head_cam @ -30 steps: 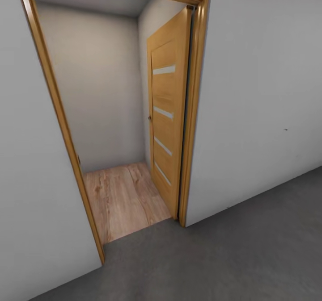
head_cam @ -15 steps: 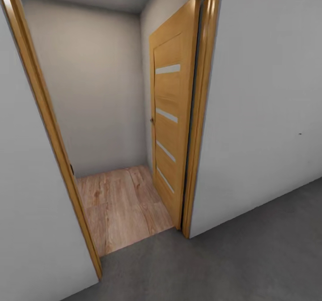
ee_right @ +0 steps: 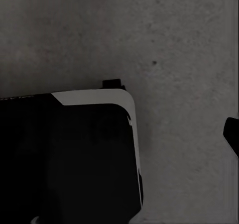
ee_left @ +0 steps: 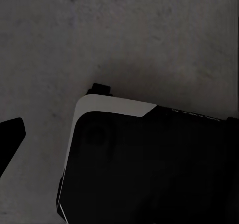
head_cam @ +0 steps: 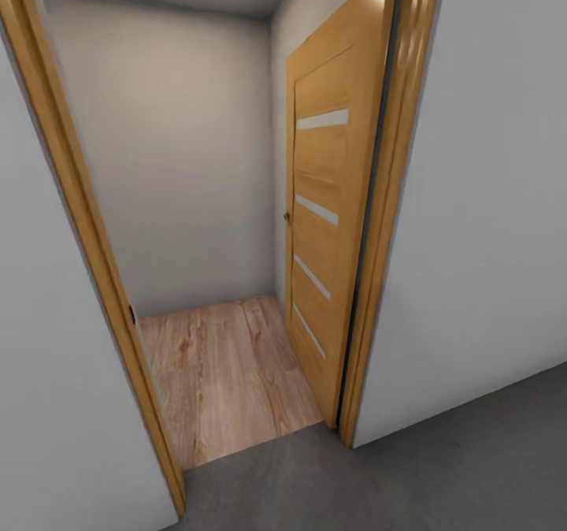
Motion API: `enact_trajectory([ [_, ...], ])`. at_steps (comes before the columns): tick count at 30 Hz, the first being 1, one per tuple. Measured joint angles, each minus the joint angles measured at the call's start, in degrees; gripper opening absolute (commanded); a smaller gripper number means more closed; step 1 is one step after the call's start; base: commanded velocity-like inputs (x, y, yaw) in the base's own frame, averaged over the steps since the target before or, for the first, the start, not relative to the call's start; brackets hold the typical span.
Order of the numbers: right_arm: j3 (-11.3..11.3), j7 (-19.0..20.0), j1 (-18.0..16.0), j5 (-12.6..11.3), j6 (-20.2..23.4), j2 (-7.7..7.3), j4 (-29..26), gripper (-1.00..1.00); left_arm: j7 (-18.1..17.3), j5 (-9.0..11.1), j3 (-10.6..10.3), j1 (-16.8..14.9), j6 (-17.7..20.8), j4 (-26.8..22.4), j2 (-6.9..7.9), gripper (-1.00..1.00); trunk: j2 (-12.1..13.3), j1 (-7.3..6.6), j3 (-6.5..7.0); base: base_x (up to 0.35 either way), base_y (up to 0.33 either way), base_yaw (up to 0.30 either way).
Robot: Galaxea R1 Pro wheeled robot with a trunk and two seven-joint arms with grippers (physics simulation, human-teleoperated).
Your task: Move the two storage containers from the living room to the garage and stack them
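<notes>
head: soft even light, slight blur | wrists: dim, dark, grainy

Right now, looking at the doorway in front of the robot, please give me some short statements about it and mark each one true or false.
1. The wooden door stands open, swung into the far room. True.
2. The floor beyond the doorway is grey concrete. False: it is light wood plank floor; the grey concrete floor is on the robot's side.
3. The door has four pale horizontal strips. True.
4. A red-orange container sits in the doorway. False: the plank floor seen through the door frame is bare.
5. The door is on the left of the opening. False: right.
</notes>
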Motion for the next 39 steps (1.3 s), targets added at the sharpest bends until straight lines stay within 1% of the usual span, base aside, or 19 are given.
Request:
enact_trajectory([
  [17, 0.2, 0.01, 0.0, 0.15, -0.11, -0.14, 0.0, 1.0, 0.0, 0.0, 0.0, 0.0, 0.0, 0.01, 0.0, 1.0, 0.0, 0.0, 0.0, 0.308, -0.12, 0.001],
  [23, 0.28, 0.13, 0.0, 0.16, -0.11, 0.15, 0.0, 1.0, -0.01, 0.0, 0.0, 0.0, -0.06, -0.01, 0.0, 1.0, 0.0, 0.0, 0.0, 0.303, -0.132, 0.022],
  [39, 0.24, -0.02, -0.01, 0.17, -0.2, 0.04, 0.0, 1.0, -0.01, 0.02, 0.0, 0.01, -0.15, -0.01, 0.09, 1.0, 0.0, 0.0, 0.0, 0.303, -0.111, 0.257],
])
